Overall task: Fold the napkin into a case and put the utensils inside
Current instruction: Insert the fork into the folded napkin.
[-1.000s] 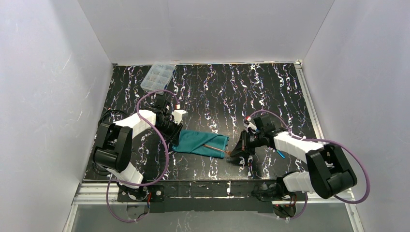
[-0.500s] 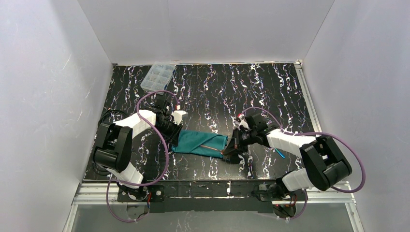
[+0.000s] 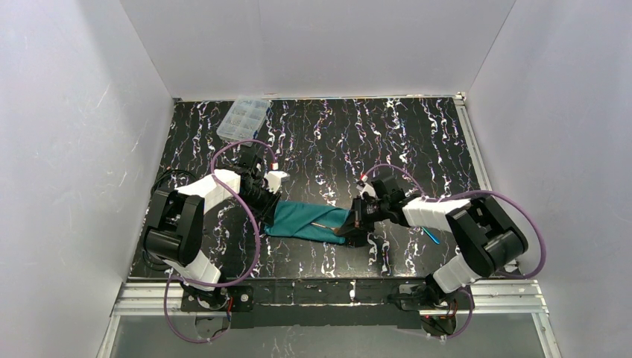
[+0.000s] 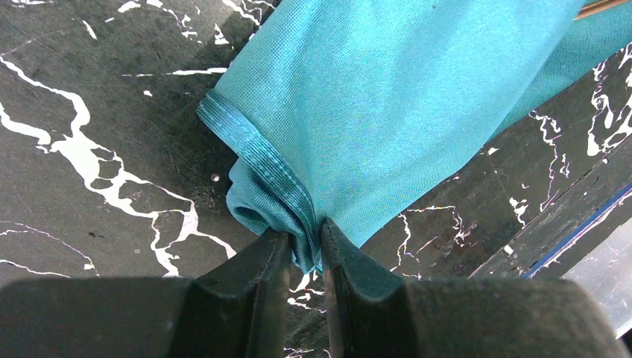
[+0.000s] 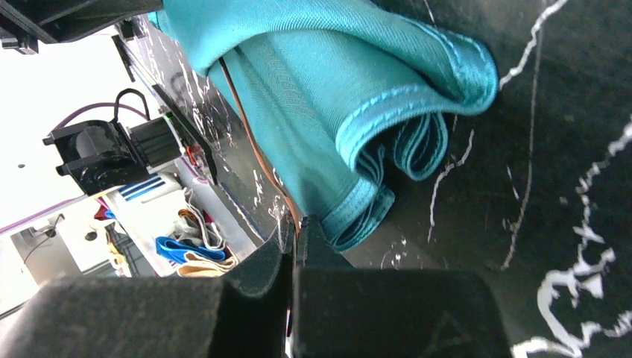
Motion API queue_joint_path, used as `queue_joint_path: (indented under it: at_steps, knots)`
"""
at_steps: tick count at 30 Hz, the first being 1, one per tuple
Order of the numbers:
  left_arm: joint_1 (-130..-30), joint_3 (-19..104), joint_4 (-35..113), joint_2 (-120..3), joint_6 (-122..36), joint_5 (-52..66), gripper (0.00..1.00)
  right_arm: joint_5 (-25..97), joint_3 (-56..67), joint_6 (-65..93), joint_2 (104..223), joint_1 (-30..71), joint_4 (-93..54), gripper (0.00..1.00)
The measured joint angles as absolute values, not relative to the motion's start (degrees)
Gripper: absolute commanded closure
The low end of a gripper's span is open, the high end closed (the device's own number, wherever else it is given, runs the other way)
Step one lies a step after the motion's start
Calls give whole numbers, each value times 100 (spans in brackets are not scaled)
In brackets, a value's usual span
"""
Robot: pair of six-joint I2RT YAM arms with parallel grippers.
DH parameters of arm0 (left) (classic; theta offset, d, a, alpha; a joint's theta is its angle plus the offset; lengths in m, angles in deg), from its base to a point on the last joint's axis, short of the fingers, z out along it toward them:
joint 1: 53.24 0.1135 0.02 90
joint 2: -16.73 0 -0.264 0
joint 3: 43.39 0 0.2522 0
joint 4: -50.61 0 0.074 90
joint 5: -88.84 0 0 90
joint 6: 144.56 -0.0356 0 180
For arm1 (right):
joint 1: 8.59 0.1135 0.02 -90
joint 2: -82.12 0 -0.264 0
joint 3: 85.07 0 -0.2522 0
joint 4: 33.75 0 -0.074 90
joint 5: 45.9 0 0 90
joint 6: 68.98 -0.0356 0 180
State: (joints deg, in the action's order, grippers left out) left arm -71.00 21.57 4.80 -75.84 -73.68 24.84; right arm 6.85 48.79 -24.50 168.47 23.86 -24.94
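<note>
Teal-green cloth case, a small flat folded pouch with a lighter stitched hem, lies on the black, white-veined table toward its near edge, between my two arms. My left gripper sits at the left end of the case. Through the left wrist camera I see its two dark fingers pinched together on a bunched corner of the hem. A small roll of cloth is tucked just beside them, and the rest of the fabric spreads away flat. My right gripper is low at the right end of the case, touching its edge. Through the right wrist camera its jaws are closed on a thin metal utensil with an orange sheen. The narrow shaft runs from the fingertips up along the layered folds at the open end and passes under the top layer. The end of the utensil is hidden by cloth, so I cannot tell which piece it is or how far in it reaches. A clear plastic compartment box stands at the far left corner of the table, well apart from the case.
</note>
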Motion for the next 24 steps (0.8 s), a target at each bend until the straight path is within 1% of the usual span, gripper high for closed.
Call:
queue_joint_path:
  at_steps: [7,17,18,20,21,23,24]
  knots:
    - [-7100,2157,377,-7584,-7453,2481,82,685,4822,-2564,17225,2613,-3043,99]
    - [-7100,2157,355,-7584,-7534,2492,84,704,4680,-2623,17522,2786,-3393,99]
    - [-7100,2157,353,-7584,-7543,2492,84,720,4652,-2618,17540,2788,-3393,91]
    - [-7100,2157,351,-7584,-7571,2492,84,794,4562,-2555,17553,2793,-3321,57]
    - [-7100,2157,349,-7584,-7584,2492,84,818,4499,-2524,17551,2793,-3255,44]
    - [-7100,2157,331,-7582,-7613,2492,84,1015,4348,-2417,17546,2808,-3052,24]
    - [-7100,2157,325,-7582,-7626,2492,84,1137,4263,-2343,17516,2808,-2905,17]
